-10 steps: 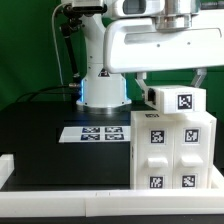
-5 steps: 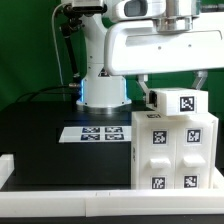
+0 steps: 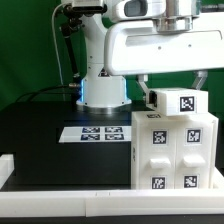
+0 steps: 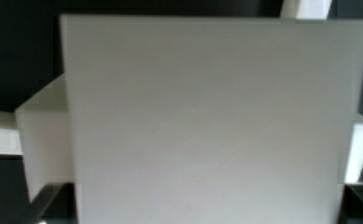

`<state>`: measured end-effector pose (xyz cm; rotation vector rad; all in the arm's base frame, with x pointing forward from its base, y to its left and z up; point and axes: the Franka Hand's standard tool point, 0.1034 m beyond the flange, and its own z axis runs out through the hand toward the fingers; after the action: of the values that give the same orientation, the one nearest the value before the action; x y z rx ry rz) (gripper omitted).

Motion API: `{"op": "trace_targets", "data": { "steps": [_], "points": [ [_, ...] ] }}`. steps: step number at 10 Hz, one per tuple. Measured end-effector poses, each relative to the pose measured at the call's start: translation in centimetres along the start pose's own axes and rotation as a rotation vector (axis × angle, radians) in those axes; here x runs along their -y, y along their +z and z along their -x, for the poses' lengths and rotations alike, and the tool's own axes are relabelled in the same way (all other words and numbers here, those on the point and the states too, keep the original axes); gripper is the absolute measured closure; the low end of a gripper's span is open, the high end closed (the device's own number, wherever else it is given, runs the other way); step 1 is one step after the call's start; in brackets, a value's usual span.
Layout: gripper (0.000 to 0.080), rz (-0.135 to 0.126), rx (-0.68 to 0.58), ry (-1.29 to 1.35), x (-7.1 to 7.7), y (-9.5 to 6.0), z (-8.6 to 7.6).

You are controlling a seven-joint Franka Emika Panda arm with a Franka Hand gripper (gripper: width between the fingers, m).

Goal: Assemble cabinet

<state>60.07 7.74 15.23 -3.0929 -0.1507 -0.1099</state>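
The cabinet is a large white box with black-and-white tags, standing at the exterior view's right near the front of the black table. A smaller white tagged block rests on its top, slightly tilted. My gripper comes down from above with a finger on each side of this block and is shut on it. In the wrist view the block's plain white face fills nearly the whole picture. Only dark slivers of the fingers show at its lower corners, and the cabinet's white edge shows behind it.
The marker board lies flat on the black table left of the cabinet. The robot's white base stands behind it. A white rail runs along the table's front and left edges. Green backdrop behind.
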Motion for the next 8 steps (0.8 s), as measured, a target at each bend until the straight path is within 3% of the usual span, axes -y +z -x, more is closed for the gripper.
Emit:
{"op": "trace_targets", "data": {
  "steps": [5,8],
  "points": [
    [0.0238,-0.006,0.000,0.214,0.14,0.01,0.02],
    [0.0238,-0.020,-0.007,0.554,0.67,0.04,0.22]
  ]
}}
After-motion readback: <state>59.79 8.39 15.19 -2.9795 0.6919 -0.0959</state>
